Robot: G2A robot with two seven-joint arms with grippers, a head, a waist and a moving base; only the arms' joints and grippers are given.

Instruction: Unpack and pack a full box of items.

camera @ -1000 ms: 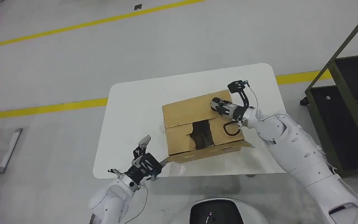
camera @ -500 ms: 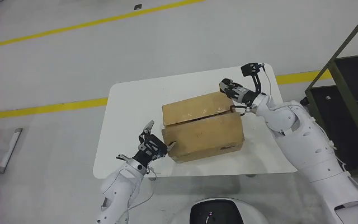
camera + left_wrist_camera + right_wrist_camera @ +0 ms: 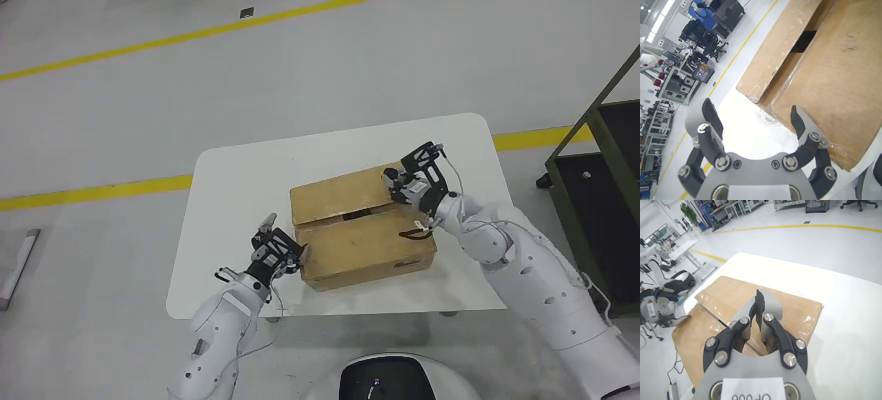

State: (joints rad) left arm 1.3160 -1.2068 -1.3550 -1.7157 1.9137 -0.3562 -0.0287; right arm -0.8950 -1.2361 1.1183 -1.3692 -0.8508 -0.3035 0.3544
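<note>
Box [image 3: 352, 250] contents hidden beneath flaps [image 3: 338, 196]

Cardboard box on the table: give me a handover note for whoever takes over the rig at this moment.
The left gripper is open and empty, next to the near corner of the box.
The right gripper is shut, with nothing seen between its fingers, above the box top near the seam.
The box stands on the white table, both top flaps folded down, with a narrow dark gap along the seam.
Done: flaps down.
Left: probably press the gap shut. The contents are hidden, so the packing cannot be checked.
</note>
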